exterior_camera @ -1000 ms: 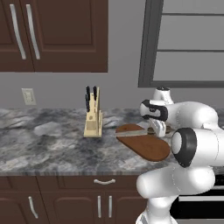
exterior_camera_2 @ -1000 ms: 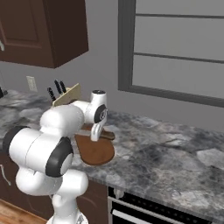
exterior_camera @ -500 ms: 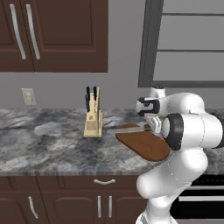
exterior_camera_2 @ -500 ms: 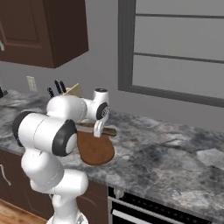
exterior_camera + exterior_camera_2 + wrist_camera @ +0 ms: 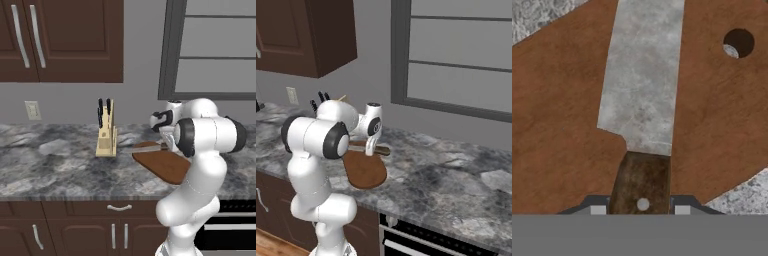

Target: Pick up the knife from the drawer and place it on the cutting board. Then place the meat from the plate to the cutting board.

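The knife is clamped by its handle between the fingers of the gripper, and is held out ahead of the hand over the cutting board. A broad, dull silver blade with a mottled finish is seen, joined to a dark brown wood-grained handle set with a pale rivet. Beneath the gripper the board is spread flat, smooth reddish-brown wood with a round hole near one corner. Around it grey marbled counter is seen.

base views flank cutting board; hand view close above
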